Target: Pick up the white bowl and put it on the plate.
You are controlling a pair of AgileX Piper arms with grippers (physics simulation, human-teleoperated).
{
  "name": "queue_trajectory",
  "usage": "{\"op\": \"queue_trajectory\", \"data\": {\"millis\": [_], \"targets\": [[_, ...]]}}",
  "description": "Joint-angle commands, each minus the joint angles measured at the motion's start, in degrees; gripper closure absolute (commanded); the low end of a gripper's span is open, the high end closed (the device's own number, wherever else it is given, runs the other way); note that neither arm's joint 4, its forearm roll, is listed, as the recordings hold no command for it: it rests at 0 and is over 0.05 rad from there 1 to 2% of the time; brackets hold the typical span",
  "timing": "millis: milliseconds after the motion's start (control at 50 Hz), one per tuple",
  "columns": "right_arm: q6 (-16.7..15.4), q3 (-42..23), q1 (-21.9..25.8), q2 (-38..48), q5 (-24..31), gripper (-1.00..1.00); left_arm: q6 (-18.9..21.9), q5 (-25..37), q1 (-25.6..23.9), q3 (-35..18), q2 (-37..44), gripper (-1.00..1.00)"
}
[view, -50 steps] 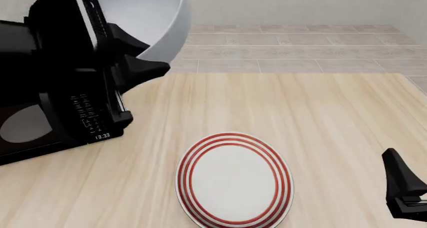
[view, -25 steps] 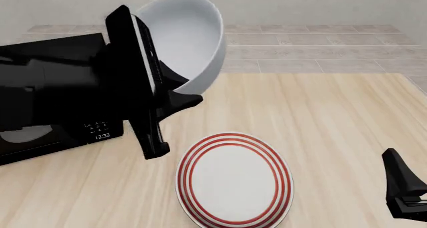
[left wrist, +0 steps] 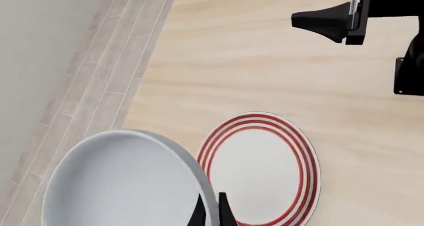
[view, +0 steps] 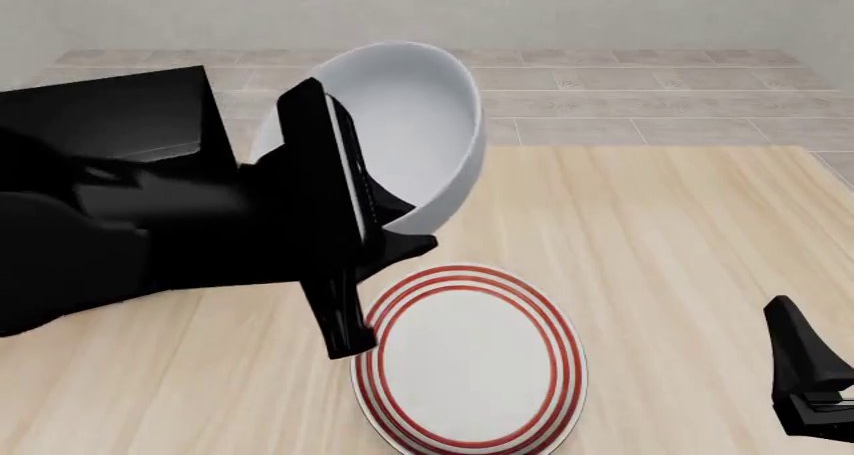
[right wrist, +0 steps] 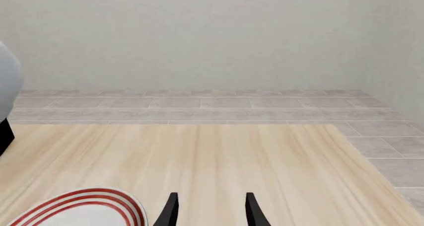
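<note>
The white bowl (view: pixel 420 120) hangs in the air, tipped on its side, above the table just beyond the far left edge of the plate (view: pixel 467 360). My left gripper (view: pixel 394 220) is shut on the bowl's rim at its lower edge. In the left wrist view the fingertips (left wrist: pixel 210 213) pinch the bowl's rim (left wrist: pixel 122 181), with the red-ringed plate (left wrist: pixel 261 174) lying flat beyond it. My right gripper (view: pixel 807 375) rests low at the near right, apart from the plate. In its own view the right gripper (right wrist: pixel 210 211) stands open with nothing between the fingers, beside the plate's edge (right wrist: pixel 79 208).
The black left arm (view: pixel 120 215) fills the left of the front view and hides the table behind it. The wooden table (view: pixel 667 215) ends at a tiled floor (view: pixel 627 95) at the back and right. The right arm (left wrist: pixel 371 12) shows in the left wrist view.
My left arm has carried the bowl rightward and downward, closer to the plate. The plate and the right arm have not moved.
</note>
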Motion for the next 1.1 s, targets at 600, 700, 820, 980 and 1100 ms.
{"op": "queue_trajectory", "data": {"millis": [600, 700, 820, 980, 1100], "targets": [[-0.04, -0.01, 0.02, 0.08, -0.06, -1.00, -6.03, -6.36, -5.66, 2.26, 3.84, 1.00], [-0.03, -0.01, 0.03, 0.08, -0.06, -1.00, -6.87, -7.45, -6.07, 2.98, 4.44, 1.00], [-0.03, -0.01, 0.03, 0.07, -0.06, -1.00, -8.22, -8.15, -6.81, 3.31, 5.13, 1.00], [-0.03, -0.01, 0.02, 0.07, -0.06, -1.00, -9.42, -9.61, -7.08, 4.47, 6.66, 1.00], [-0.03, -0.01, 0.02, 0.07, -0.06, -1.00, -10.55, -10.21, -7.13, 4.65, 7.95, 1.00]]}}
